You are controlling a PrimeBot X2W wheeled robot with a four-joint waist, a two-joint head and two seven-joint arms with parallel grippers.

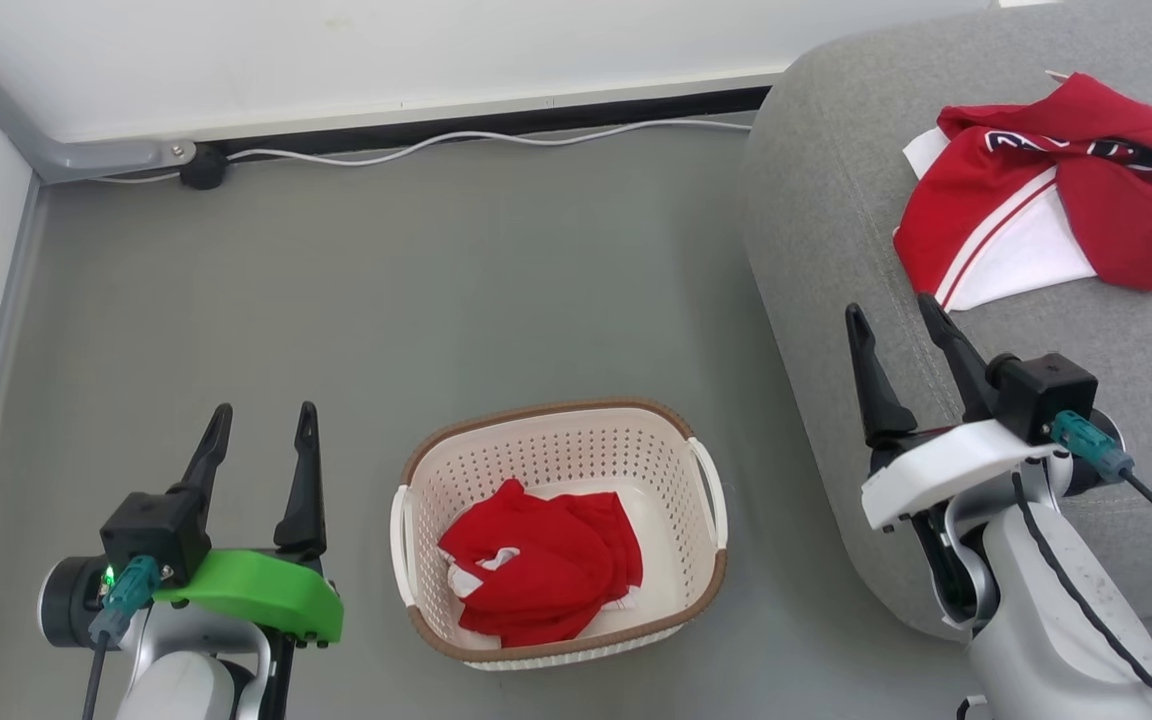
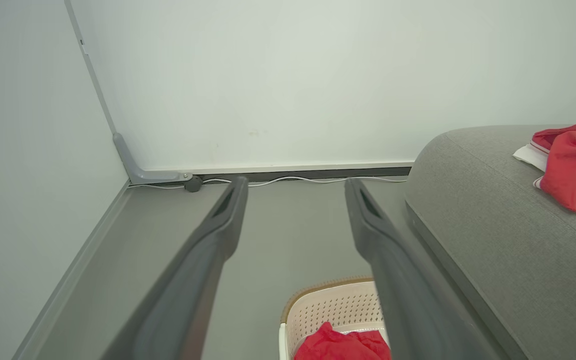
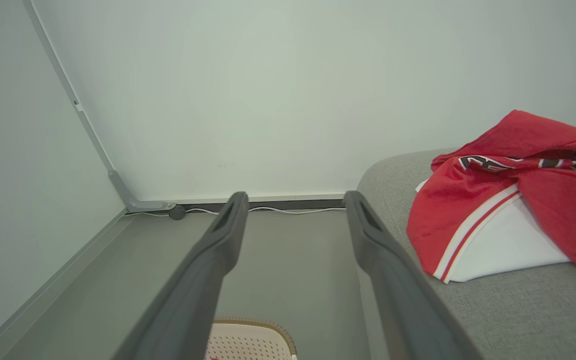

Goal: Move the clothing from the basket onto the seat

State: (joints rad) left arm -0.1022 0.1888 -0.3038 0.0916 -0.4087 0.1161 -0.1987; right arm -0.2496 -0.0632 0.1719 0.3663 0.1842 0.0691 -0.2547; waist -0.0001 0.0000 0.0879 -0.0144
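A cream basket (image 1: 701, 520) with a brown rim stands on the grey floor, and one crumpled red garment (image 1: 541, 560) lies inside it. A second red and white garment (image 1: 1056, 190) lies spread on the grey seat (image 1: 836, 220) at the right. My left gripper (image 1: 264, 420) is open and empty, left of the basket. Over the seat's front edge, just short of the spread garment, my right gripper (image 1: 891, 312) is open and empty. The left wrist view shows the basket (image 2: 328, 305), its garment (image 2: 340, 345) and the seat (image 2: 493, 240). The right wrist view shows the spread garment (image 3: 508, 200).
A white wall with a dark skirting strip and a white cable (image 1: 456, 140) runs along the back. A grey conduit (image 1: 86, 155) bends in the left corner beside the side wall. Grey floor (image 1: 386, 300) lies open between the basket and the wall.
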